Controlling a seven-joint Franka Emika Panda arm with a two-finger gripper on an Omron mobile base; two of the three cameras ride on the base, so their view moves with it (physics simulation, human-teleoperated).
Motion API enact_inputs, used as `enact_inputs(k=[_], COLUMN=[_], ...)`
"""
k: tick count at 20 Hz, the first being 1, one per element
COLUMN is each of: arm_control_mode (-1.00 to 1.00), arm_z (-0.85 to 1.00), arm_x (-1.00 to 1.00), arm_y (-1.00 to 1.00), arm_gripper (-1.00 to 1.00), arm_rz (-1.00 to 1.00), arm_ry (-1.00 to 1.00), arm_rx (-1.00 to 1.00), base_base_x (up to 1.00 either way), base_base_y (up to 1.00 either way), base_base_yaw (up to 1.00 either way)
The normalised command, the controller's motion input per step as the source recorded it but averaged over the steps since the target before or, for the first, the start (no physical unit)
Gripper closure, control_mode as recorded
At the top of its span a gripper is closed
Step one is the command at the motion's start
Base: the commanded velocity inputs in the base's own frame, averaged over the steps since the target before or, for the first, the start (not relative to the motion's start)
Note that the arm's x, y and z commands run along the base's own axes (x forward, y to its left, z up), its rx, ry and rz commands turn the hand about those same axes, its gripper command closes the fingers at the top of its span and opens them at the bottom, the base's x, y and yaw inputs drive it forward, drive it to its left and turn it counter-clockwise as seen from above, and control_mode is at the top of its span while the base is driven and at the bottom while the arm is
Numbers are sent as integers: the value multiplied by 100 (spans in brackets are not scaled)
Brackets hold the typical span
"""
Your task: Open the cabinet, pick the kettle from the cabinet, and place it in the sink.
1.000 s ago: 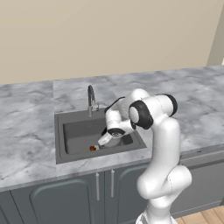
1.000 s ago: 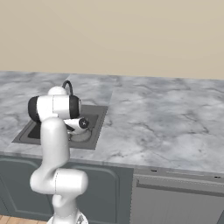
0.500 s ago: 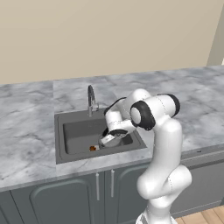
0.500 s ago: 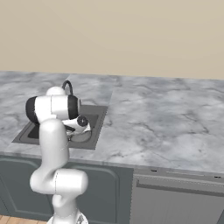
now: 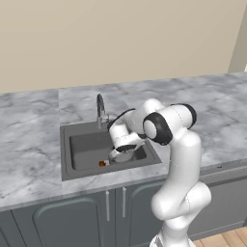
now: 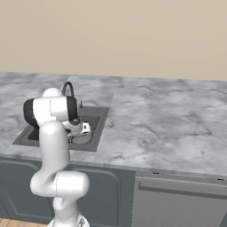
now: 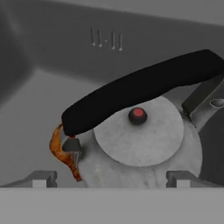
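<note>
Sink [image 5: 67, 159] set in the marble counter [image 5: 29, 164], faucet [image 5: 101, 109] at its far rim. Kettle [image 7: 144, 144] sits upright on the basin floor, right half, black handle [image 7: 140, 89] arched over the red-knobbed lid. Gripper [image 7: 111, 178] directly above it, jaws spread wide either side, holding nothing. Small orange-brown bit [image 7: 59, 151] just left of kettle.

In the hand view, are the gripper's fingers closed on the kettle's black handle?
No: the gripper is open, its fingertips standing wide apart above the kettle, clear of its handle.
</note>
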Motion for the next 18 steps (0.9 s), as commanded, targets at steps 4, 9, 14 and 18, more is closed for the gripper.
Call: enact_inputs(k=[4, 9, 14, 18], arm_control_mode=[-100, -100, -100, -100], arm_z=[18, 26, 39, 44], arm_x=[-13, -13, -1, 0], arm_y=[-20, -22, -19, -14], arm_gripper=[-100, -100, -100, -100], arm_rz=[-12, -5, 0, 0], arm_ry=[2, 0, 0, 0], arm_rx=[-7, -1, 0, 1], base_base_x=[0, 0, 0, 0], base_base_y=[0, 0, 0, 0], base_base_yaw=[0, 0, 0, 0])
